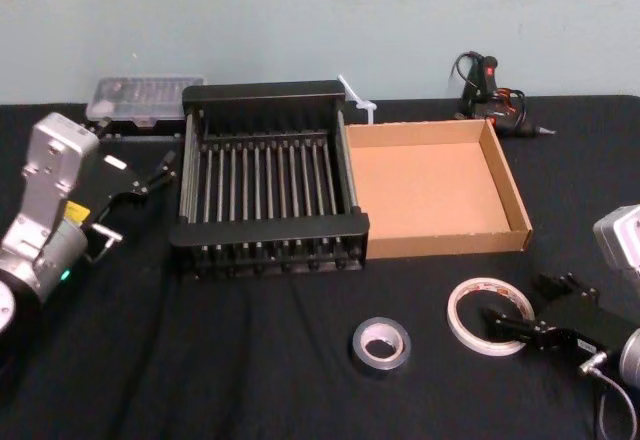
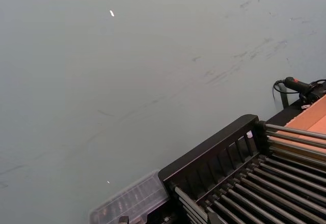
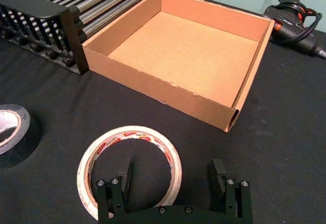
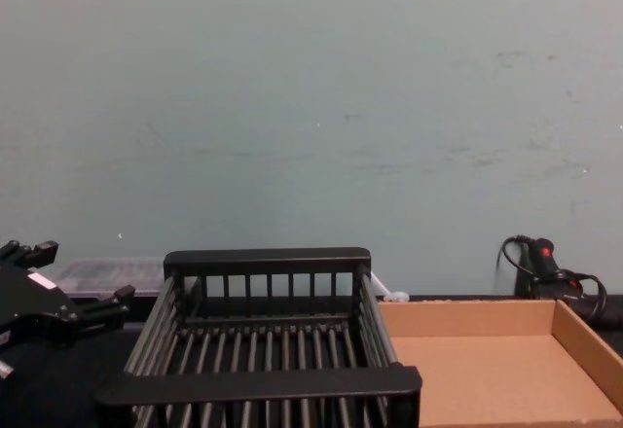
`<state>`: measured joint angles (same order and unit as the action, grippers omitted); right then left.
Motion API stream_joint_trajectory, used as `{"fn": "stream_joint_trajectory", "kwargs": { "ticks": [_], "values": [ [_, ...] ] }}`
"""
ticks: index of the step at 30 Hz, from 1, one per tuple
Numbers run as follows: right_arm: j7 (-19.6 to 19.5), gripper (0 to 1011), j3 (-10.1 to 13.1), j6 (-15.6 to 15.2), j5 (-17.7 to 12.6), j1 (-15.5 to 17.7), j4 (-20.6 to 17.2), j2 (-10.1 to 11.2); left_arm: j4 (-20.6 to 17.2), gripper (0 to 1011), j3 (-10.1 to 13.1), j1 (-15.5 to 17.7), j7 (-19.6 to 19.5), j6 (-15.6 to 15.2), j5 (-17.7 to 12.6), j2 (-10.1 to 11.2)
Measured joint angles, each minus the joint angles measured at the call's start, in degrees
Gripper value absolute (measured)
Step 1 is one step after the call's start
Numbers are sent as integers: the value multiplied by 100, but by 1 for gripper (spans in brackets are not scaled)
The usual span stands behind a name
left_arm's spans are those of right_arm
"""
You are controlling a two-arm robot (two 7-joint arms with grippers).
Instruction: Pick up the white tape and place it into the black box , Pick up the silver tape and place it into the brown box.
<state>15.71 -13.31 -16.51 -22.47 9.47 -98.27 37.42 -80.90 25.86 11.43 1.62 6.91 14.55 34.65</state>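
Progress stands at nothing placed: both boxes are empty and both rolls lie flat on the desk [image 1: 250,380], which is covered in black cloth. The white tape [image 1: 490,316] sits in front of the brown box [image 1: 455,245], with the silver tape [image 1: 381,345] beside it, toward the black box [image 1: 270,228].

The right claw [image 3: 171,167] is apart, one finger over the white ring and one outside. I cannot tell if it touches the wall, or how high it is above it if not. The left claw [image 4: 86,272], also apart, hangs beside the black box.

The white roll is a thin, wide hoop with red print inside. The silver one is thicker, dull grey, with a pale core. The black box is rigid with slatted bars, and the brown box is matte cardboard with low walls.
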Motion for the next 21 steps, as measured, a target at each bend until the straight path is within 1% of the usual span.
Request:
{"fn": "stream_joint_trajectory", "kwargs": {
  "ticks": [21],
  "values": [
    [195, 1002, 161, -71, 234, 12, 87, -217, 0, 1001, 0, 0, 0, 0, 0, 0]
  ]
}}
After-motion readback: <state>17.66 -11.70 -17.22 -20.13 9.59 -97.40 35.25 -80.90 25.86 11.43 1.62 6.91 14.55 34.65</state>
